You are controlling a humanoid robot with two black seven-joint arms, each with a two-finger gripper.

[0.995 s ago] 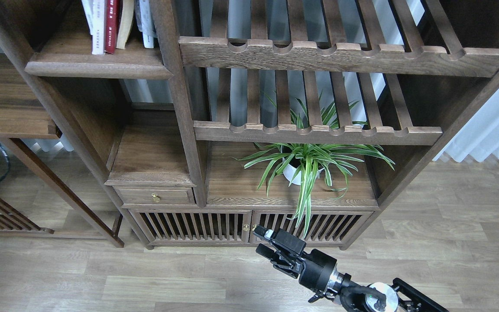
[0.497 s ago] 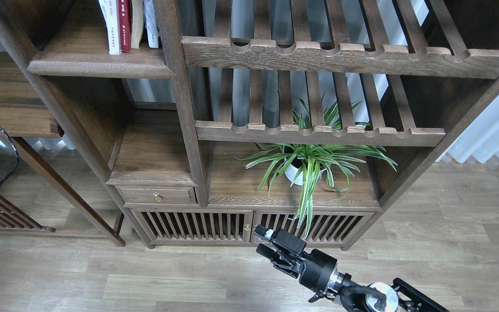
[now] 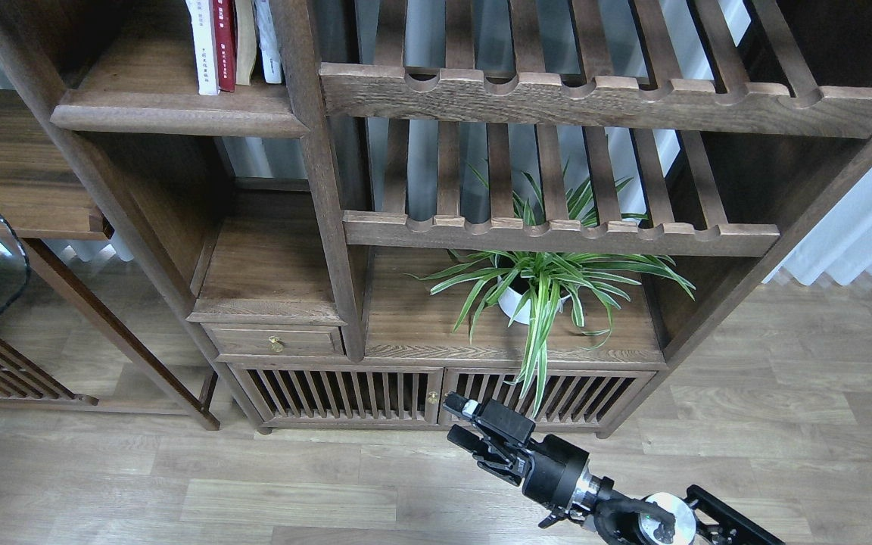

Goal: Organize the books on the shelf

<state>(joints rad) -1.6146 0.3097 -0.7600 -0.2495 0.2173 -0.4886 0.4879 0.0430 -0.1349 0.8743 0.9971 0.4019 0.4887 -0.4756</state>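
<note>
Several thin books stand upright at the front right of the shelf [image 3: 179,113], top left in the head view, their tops cut off by the frame. From left to right I see a white book [image 3: 203,47], a dark red book [image 3: 224,44], a cream book [image 3: 244,42] and another pale one [image 3: 269,42] against the post. My right gripper [image 3: 453,421] hangs low over the floor in front of the cabinet doors, far below the books. It is open with nothing between its fingers. My left gripper is out of view.
Two slatted racks [image 3: 557,235] with scalloped rails fill the right bay. A potted spider plant [image 3: 538,291] sits under them on the cabinet top. A small drawer [image 3: 273,341] and slatted doors [image 3: 337,393] are below. A black cable [image 3: 16,250] loops at the left edge.
The view has shifted a little, so the bookcase sits slightly further right in frame, and the books have moved right along the shelf toward the post. My right gripper has stayed in place and open.
</note>
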